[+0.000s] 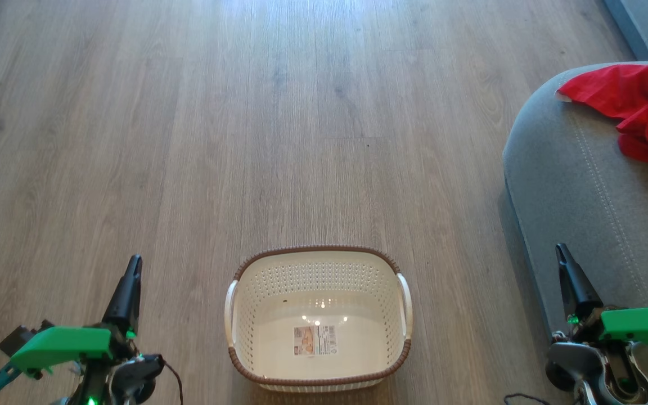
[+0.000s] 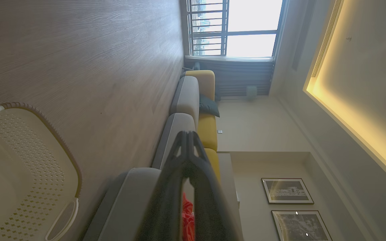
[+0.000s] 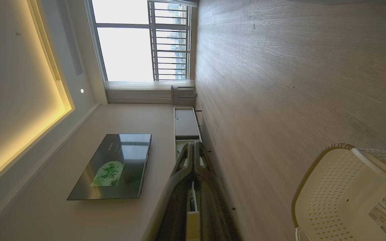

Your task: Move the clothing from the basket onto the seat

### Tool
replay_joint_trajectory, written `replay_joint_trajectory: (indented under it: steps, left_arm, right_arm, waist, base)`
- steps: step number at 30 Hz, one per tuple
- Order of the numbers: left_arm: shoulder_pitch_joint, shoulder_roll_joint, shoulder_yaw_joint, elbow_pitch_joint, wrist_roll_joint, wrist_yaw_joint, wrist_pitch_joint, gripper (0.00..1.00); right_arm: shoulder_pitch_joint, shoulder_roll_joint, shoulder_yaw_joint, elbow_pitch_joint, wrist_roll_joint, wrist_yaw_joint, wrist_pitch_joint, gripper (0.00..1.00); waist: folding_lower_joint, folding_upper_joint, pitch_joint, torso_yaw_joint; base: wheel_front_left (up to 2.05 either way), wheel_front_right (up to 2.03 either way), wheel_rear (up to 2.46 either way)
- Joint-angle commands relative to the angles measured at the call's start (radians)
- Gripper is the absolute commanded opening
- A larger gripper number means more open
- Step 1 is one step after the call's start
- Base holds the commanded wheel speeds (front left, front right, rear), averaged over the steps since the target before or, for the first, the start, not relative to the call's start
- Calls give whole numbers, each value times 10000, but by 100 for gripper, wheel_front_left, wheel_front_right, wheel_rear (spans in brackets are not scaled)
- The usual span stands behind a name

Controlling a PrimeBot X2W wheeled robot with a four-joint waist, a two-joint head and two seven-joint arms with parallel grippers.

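The red clothing [image 1: 642, 107] lies crumpled on the grey seat [image 1: 571, 180] at the right edge of the head view; a strip of it [image 2: 188, 217] shows between my left fingers in the left wrist view. The cream basket [image 1: 318, 264] stands on the floor at bottom centre, holding just its paper label [image 1: 314, 340]. It also appears as the basket [image 2: 18, 174] and the basket [image 3: 343, 190] in the wrist views. My left gripper [image 1: 131, 270] is at lower left, shut and holding nothing. My right gripper [image 1: 561, 253] is at lower right beside the seat's edge, shut and holding nothing.
Wooden floor [image 1: 301, 112] stretches ahead of the basket. A grey and yellow sofa [image 2: 193, 103] runs along the right-hand wall. A television [image 3: 112, 165] and a low cabinet [image 3: 184, 124] stand on the opposite side.
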Motion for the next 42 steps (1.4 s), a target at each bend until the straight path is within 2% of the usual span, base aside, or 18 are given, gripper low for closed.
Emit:
replay_joint_trajectory:
  steps: [1,42]
  left_arm:
    - [-477,79,342,-332,-66,-90,77,0]
    - [-477,79,341,-333,-67,-90,76,0]
  right_arm:
    - [-562,-43,174,-387,57,0,58,0]
    - [-562,-43,175,-387,57,0,57,0]
  waist:
    - [0,0,0,0]
    - [0,0,0,0]
  base:
    - [0,0,0]
    - [0,0,0]
